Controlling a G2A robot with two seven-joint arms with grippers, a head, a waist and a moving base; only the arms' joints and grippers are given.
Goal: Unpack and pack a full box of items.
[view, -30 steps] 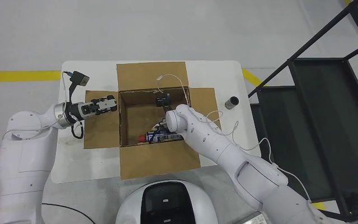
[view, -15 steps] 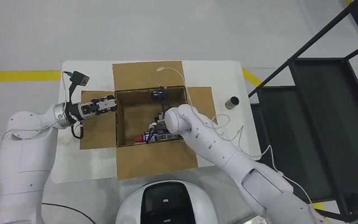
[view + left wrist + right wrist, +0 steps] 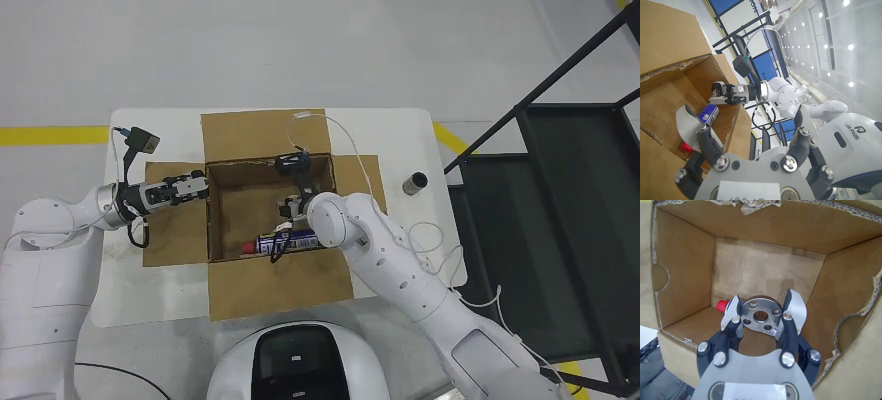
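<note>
Two grippers at an open brown cardboard box (image 3: 265, 135): the right gripper (image 3: 762, 306), inside, clamps a round steel flange with bolt holes (image 3: 770, 317) just above a blue, red-capped spray can (image 3: 285, 241) lying on the box floor. The left gripper (image 3: 197, 184) hovers spread wide and empty over the left flap.

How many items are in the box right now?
2: a metal flange held in the right gripper within the opening, and a spray can lying on the box floor beneath it. The gripper may hide more.
</note>
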